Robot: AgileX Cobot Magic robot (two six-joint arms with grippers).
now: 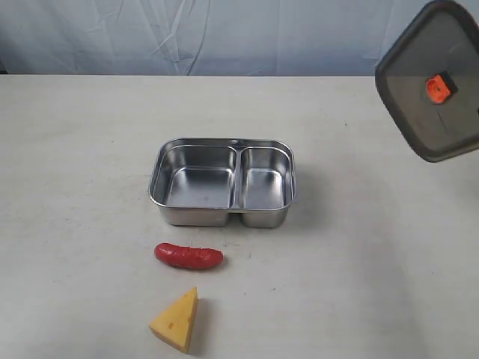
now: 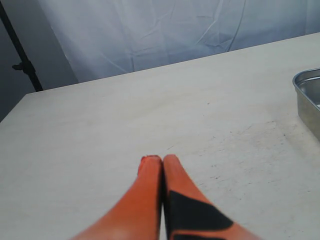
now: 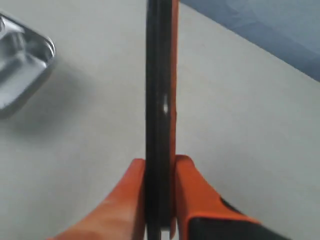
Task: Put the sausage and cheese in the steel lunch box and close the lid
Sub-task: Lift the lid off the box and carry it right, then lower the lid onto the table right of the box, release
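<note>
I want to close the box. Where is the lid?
The lid is at the exterior view's top right, right of the steel lunch box, pinched by the right gripper.

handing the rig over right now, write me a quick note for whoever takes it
Left gripper: shut, empty, hovering over bare table beside the box.
Right gripper: fingers shut on one edge of the lid, held up off to the right of the box.
Steel lunch box: open, both compartments empty, mid-table.
Sausage: on the table just in front of the box.
Cheese: on the table, in front of the sausage.
Done: lid is off and in hand.
Left: put the sausage and cheese in the box, then close the lid on it.
</note>
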